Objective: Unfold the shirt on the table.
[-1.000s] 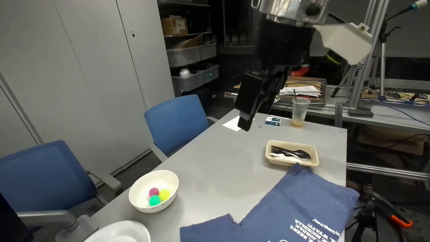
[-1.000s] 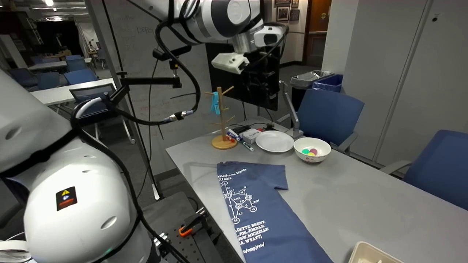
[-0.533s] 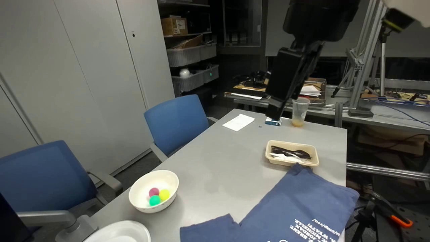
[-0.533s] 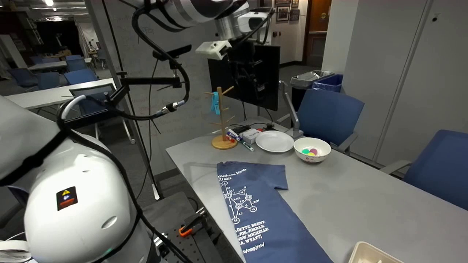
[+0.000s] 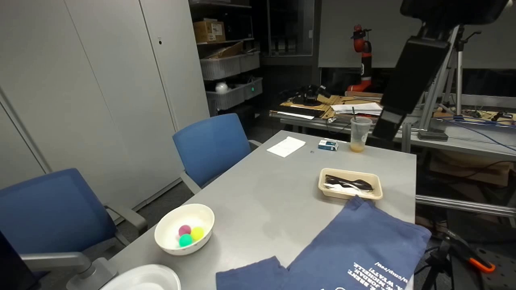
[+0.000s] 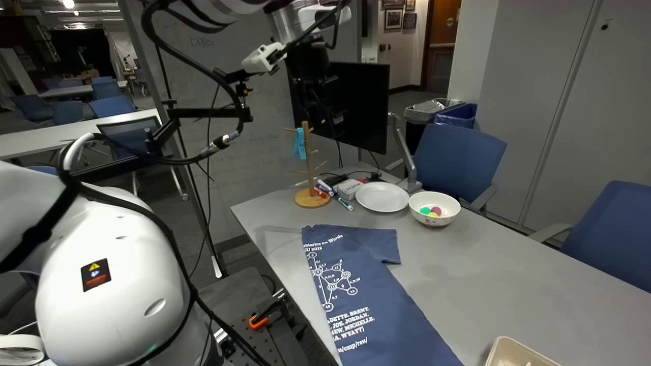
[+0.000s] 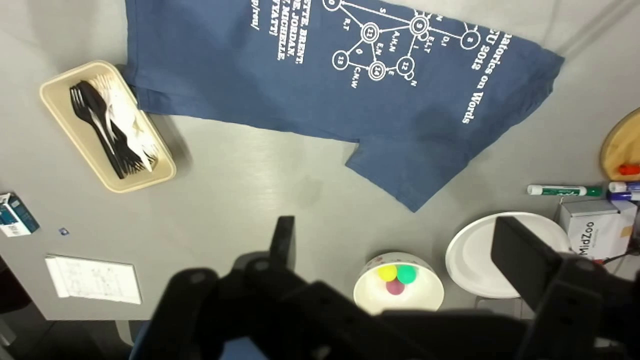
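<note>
Your claw [image 7: 395, 230] is hanging high above the table [image 5: 262, 189], well apart from the shirt [image 6: 368, 290], and its two fingers [image 7: 522, 260] are standing spread wide. The blue shirt is lying on the table with its white words and circles facing up. Some words are running off its long side. In an exterior view, one corner [image 5: 421, 235] is poking past the table's edge. One short sleeve is pointing toward the white bowl [image 5: 193, 217], where three balls [image 5: 185, 240], pink, yellow and green, are sitting together. A white plate [image 6: 382, 197] is resting just beside the bowl. A tan tray [image 7: 77, 127] of forks [image 7: 112, 150] is sitting at the shirt's bottom end, but you can't tell if they are touching.
</note>
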Controlling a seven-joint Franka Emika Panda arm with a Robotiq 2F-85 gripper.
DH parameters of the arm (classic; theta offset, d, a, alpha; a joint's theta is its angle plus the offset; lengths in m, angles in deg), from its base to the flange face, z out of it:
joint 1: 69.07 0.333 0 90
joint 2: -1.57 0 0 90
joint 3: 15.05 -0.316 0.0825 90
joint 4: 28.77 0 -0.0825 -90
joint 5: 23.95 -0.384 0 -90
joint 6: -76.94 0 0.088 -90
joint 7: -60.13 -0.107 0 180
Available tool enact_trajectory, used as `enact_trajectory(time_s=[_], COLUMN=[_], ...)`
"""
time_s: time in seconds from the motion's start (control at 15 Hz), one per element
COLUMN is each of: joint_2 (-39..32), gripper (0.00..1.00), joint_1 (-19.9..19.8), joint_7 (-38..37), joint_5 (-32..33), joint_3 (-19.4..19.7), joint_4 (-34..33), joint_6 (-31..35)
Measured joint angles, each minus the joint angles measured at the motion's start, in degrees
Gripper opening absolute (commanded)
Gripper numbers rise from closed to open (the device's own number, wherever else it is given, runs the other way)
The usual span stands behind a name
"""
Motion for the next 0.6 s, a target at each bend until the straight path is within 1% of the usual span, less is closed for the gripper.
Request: enact_trajectory(time_s=[0.6], joint_2=[0.1], gripper=[1.0], joint_1=[0.0], joint_7=[0.0], joint_5=[0.0], joint_3=[0.0], joint_4=[0.5], joint_6=[0.0])
